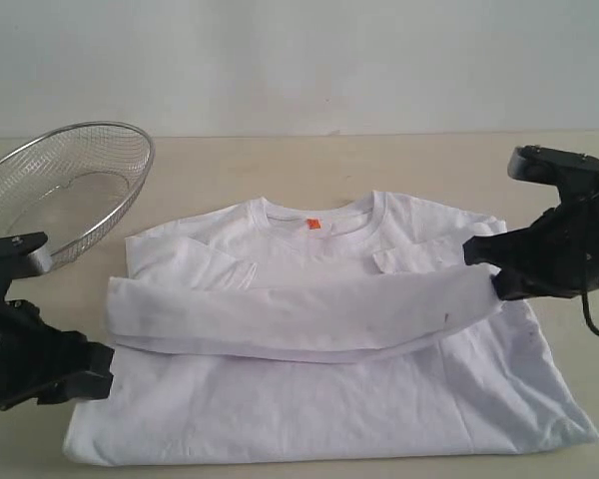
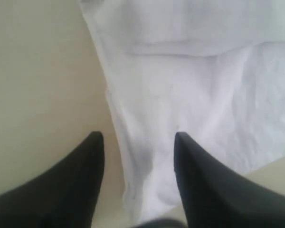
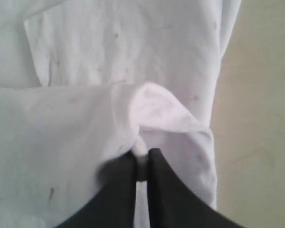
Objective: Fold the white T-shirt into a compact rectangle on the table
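Two pincers in shot, one at each side of the white T-shirt (image 1: 329,399). Shirt lies spread on the pale worktop (image 1: 429,165), collar toward the far edge, orange neck tag (image 1: 313,224) showing inside the collar. Hem is toward the near edge, with its near left corner just beside the left arm. A long folded band of cloth (image 1: 280,319) runs across the chest from the shirt's left side to its right side, lying on top of the body. Some small dark specks on the band and on the right half of the shirt.

Right pincer (image 3: 141,154): clenched, a bunched fold of shirt cloth nipped between the tips. In the exterior view it sits at the right end of the band, at the shirt's right edge.

Left pincer (image 2: 137,137): released, black fingers (image 2: 92,156) standing wide apart. The shirt's left edge runs between them. One finger is over bare worktop, the other over cloth. Cannot tell if the tips touch the cloth. In the exterior view it is low at the near left side of the shirt.

Wire-mesh basket (image 1: 70,180) sits tilted at the far left of the worktop, apart from the shirt and near its left shoulder.
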Tool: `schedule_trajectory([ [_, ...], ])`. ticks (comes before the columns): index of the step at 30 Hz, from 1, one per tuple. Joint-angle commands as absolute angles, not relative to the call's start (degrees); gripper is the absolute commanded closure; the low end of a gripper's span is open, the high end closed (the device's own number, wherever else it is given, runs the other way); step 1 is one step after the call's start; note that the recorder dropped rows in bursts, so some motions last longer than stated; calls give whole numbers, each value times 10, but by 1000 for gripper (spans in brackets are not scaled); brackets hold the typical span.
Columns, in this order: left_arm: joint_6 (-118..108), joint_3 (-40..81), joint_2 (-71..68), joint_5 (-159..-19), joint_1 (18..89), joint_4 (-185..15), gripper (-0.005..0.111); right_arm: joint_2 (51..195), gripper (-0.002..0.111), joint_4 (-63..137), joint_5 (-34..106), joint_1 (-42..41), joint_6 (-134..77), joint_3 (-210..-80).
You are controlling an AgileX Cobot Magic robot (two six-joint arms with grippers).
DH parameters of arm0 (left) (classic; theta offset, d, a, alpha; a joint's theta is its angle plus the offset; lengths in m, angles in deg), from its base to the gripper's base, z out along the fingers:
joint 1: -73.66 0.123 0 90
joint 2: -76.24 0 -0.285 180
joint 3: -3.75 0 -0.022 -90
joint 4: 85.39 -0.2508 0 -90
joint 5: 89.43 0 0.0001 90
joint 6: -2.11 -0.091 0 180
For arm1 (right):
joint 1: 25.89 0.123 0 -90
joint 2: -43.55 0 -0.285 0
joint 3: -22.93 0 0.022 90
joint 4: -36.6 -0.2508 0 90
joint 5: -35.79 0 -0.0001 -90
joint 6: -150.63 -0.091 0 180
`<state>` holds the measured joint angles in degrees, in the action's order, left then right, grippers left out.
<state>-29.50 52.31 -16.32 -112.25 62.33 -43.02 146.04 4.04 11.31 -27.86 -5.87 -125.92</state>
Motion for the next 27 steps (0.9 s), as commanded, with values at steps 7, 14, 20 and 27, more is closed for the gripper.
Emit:
schedule_trajectory([
  [7, -296, 481, -159, -1099, 623, -424, 63, 1482, 108, 38, 202, -280, -79, -1294],
  [14, -296, 476, -159, -1091, 623, -424, 63, 1520, 108, 39, 201, -280, -91, -1341],
  [20, -298, 476, -159, -1087, 623, -424, 63, 1526, 108, 39, 227, -282, -94, -1341],
  [27, -301, 476, -159, -1087, 623, -424, 63, 1526, 108, 41, 218, -304, -109, -1341],
])
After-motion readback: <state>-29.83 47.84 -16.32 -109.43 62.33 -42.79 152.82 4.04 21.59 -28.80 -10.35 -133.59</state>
